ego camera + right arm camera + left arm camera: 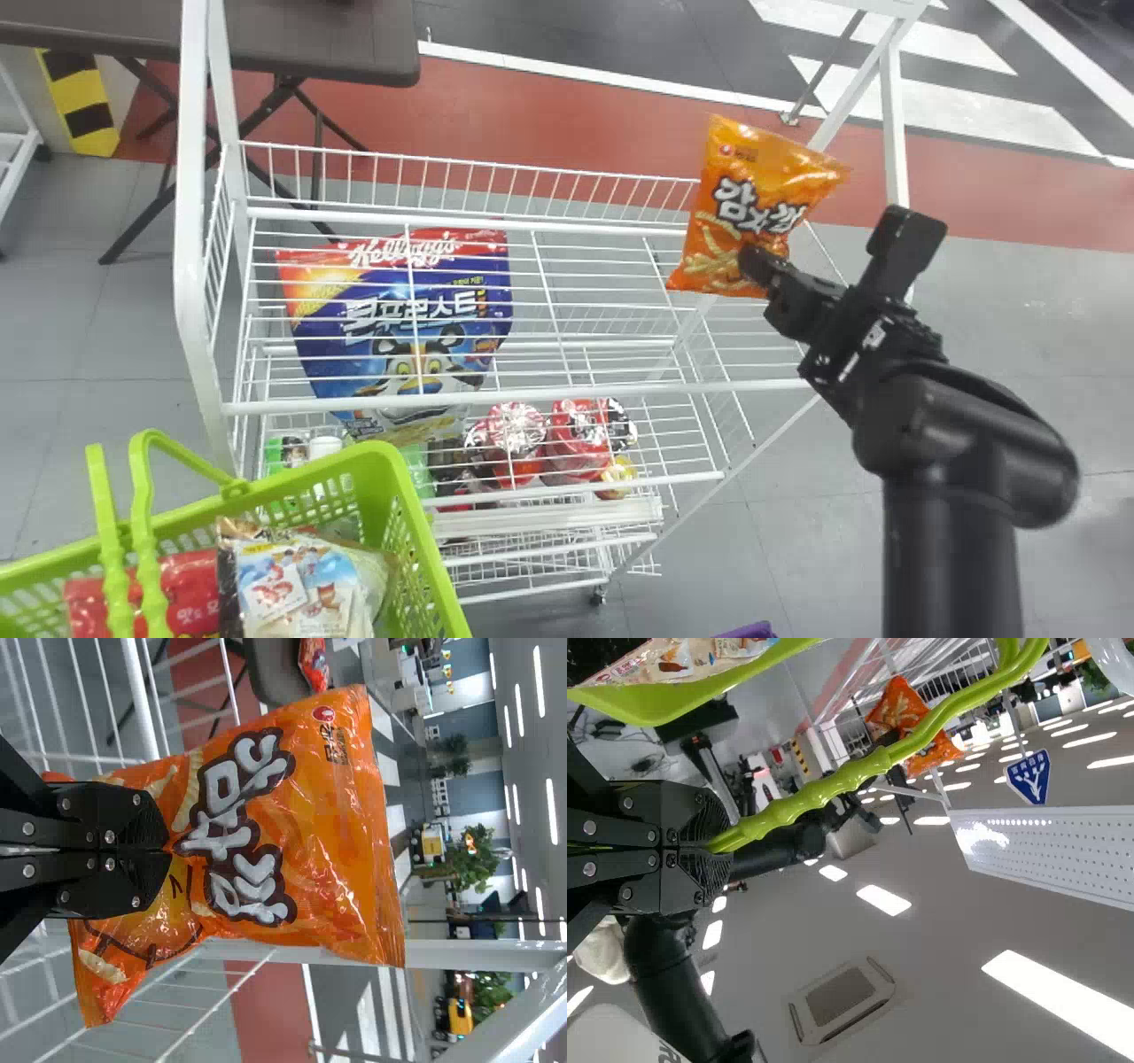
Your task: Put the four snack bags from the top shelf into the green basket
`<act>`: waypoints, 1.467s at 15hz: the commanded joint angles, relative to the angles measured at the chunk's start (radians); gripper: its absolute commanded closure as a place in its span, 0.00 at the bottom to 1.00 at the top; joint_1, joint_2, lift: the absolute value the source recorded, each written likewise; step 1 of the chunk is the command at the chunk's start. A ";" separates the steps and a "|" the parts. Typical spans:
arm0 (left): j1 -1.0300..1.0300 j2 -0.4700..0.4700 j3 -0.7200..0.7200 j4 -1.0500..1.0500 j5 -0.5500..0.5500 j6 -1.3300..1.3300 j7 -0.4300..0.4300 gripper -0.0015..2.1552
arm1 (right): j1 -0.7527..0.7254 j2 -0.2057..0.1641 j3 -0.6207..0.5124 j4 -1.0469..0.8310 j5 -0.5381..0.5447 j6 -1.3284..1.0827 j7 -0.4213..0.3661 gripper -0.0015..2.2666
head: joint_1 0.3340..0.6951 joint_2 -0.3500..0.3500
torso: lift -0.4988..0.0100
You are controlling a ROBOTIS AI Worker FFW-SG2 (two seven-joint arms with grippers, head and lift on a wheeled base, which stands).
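My right gripper [764, 268] holds an orange snack bag [749, 208] by its lower part, above the right end of the white wire rack [585, 390]. In the right wrist view, the right gripper [170, 850] is shut on the orange bag [328, 833], which spreads out beyond the fingertips. The green basket [403, 496] stands at the lower left of the head view, with a red bag [190, 585] and a white-and-blue bag [306, 589] inside. In the left wrist view, my left gripper [719, 843] is shut on the basket's green handle [824, 793].
Wire bars cross in front of a blue cereal bag [416, 328] at the rack's left. Red packages [576, 443] sit lower in the rack. White posts [190, 266] rise at its ends, and a dark table [328, 40] stands behind.
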 commanded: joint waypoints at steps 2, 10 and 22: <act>-0.021 -0.003 -0.007 -0.005 -0.003 0.003 -0.011 1.00 | 0.189 0.029 0.012 -0.326 -0.167 0.226 0.029 1.00 | 1.00 0.00 | 0.97; -0.082 -0.003 -0.041 -0.021 -0.070 0.000 -0.011 1.00 | 0.327 0.049 0.109 -0.633 -0.494 0.791 0.087 1.00 | 1.00 0.25 | 0.97; -0.146 -0.003 -0.130 -0.104 -0.090 0.031 -0.011 1.00 | 0.250 0.051 0.282 -0.564 -0.587 0.823 0.058 1.00 | 1.00 0.58 | 0.97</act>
